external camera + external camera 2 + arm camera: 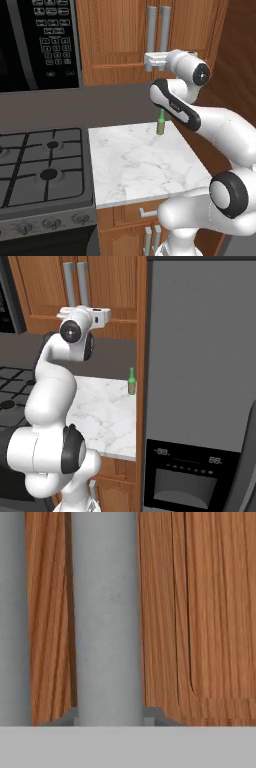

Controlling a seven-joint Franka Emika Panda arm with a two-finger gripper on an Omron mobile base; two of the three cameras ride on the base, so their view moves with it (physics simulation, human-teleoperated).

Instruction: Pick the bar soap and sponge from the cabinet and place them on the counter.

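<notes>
— Cabinet [120, 35] status?
— At my twelve o'clock, both doors closed. Its handles run straight up and down; my gripper [110, 716] is clamped on the right-hand handle [107, 612]. Counter [145, 160] below, six o'clock.

Setting: domestic kitchen. Evidence: black gas stove [42, 167], microwave [40, 42] above it, marble counter [145, 165], wooden wall cabinet [115, 35], grey refrigerator with dispenser [200, 406], green bottle [161, 123].
</notes>
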